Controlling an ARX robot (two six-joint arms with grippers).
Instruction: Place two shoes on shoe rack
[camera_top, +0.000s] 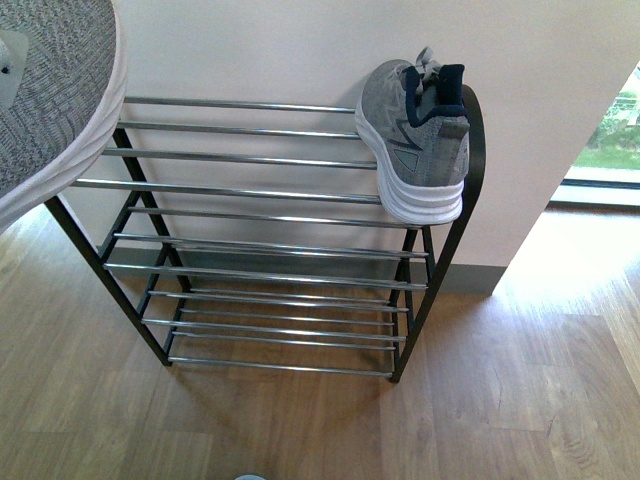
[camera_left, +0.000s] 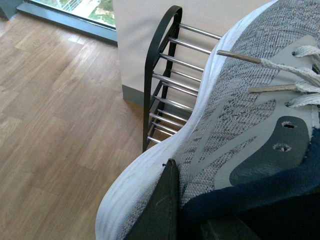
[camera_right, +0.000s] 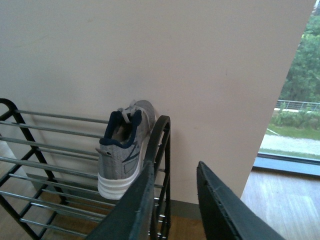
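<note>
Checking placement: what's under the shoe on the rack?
The shoe rests on the shoe rack's top chrome bars, at the right end, heel toward the robot. Sole contact itself is covered.

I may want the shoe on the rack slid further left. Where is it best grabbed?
Pinch the navy heel collar of the shoe, one finger inside the opening, coming from above on the robot's side. The heel faces the robot, opening up, and the rack's black side frame crowds its right.

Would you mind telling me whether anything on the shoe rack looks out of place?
On the shoe rack, the shoe on the top tier sits at the far right end, its heel overhanging the front bar.
</note>
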